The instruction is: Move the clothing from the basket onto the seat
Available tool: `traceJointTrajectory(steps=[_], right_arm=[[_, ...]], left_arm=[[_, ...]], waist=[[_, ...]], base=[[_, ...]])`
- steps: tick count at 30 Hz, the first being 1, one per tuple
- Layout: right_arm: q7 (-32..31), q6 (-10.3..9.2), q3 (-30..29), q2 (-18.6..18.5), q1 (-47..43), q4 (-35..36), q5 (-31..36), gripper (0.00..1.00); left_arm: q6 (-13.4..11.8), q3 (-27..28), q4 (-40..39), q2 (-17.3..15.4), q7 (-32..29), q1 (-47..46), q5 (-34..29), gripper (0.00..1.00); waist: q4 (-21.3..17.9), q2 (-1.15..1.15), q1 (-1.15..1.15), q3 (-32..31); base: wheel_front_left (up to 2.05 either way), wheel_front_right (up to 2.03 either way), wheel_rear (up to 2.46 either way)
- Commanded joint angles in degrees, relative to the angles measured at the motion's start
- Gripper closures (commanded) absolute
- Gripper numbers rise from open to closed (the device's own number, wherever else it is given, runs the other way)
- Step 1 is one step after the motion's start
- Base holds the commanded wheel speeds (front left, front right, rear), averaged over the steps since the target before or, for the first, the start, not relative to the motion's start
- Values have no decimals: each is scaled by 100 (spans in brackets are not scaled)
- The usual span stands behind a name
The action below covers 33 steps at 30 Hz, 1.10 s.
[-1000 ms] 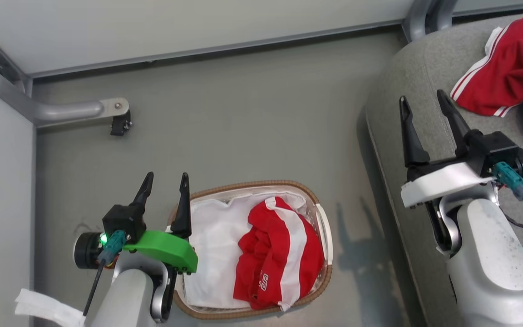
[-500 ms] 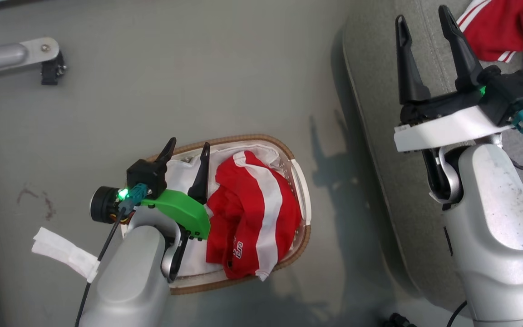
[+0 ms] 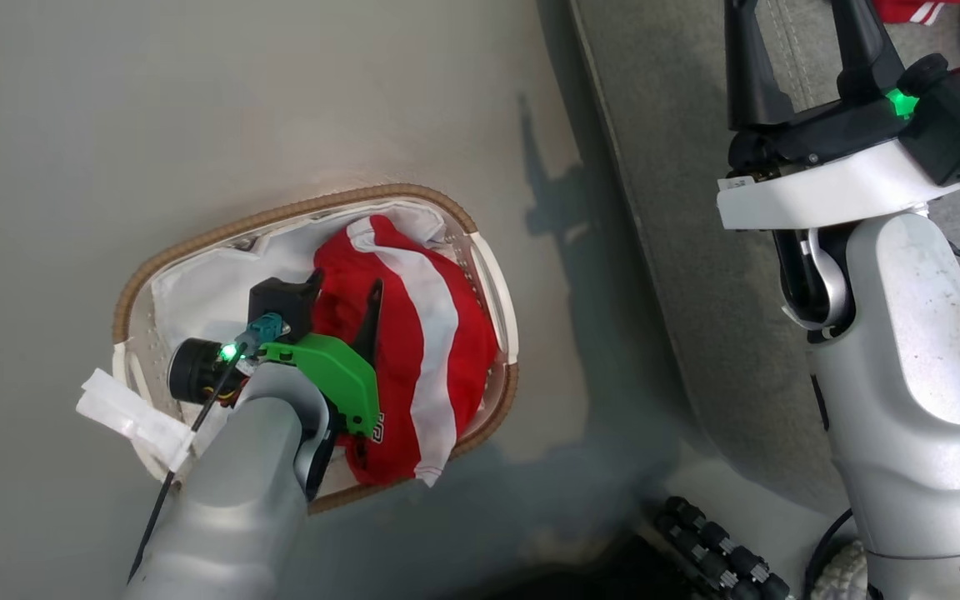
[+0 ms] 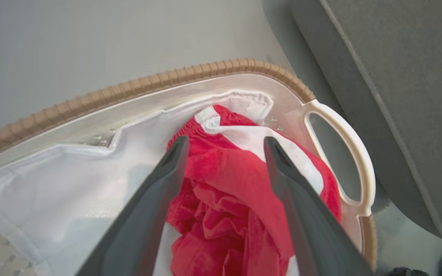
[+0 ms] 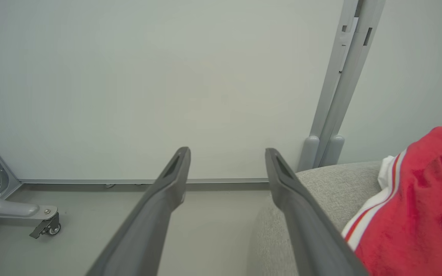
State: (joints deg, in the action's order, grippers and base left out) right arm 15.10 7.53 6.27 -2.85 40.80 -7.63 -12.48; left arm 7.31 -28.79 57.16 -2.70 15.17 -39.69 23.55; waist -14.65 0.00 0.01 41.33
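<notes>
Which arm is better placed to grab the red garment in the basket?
Left. The left gripper is open over the basket, pointed straight at the red garment. The right gripper is open too, but over the seat, away from the basket.

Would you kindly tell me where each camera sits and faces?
Head view: from the head, down at basket and seat; both forearms, left gripper, right gripper show.
Left wrist view: along the open left gripper into the basket at clothing.
Right wrist view: along the open right gripper, past the seat toward a wall.
Head and left wrist views share basket and clothing.
</notes>
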Motion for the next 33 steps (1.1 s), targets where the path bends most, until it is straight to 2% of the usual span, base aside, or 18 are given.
traceJointTrajectory(steps=[1, 8, 18, 31, 32, 33], right_arm=[[10, -8, 20, -12, 79, 42, -35, 0], [10, -8, 75, -14, 148, 114, -12, 0], [10, -8, 152, -14, 203, 260, -25, 0], [10, -8, 222, -14, 315, 496, -3, 0], [10, -8, 226, -15, 322, 502, 4, 0], [10, -8, 236, -14, 332, 510, 11, 0]], left_arm=[[18, -114, 113, -38, -4, -157, 131, 0], [20, -620, 567, -41, -128, -357, 753, 0], [19, -1104, 937, -39, -336, -571, 1265, 0], [18, -1551, 1449, -38, -576, -927, 1409, 0], [19, -1573, 1462, -39, -611, -942, 1429, 31], [19, -1600, 1465, -39, -663, -945, 1457, 68]], waist=[[-277, 0, -1, 299], [-346, 0, -1, 527], [-379, 0, -1, 750], [-374, 0, -1, 1056], [-372, 0, -1, 1061], [-368, 0, -1, 1061]], base=[[0, 0, 0], [0, 0, 0], [0, 0, 0], [0, 0, 0], [0, 0, 0], [0, 0, 0]])
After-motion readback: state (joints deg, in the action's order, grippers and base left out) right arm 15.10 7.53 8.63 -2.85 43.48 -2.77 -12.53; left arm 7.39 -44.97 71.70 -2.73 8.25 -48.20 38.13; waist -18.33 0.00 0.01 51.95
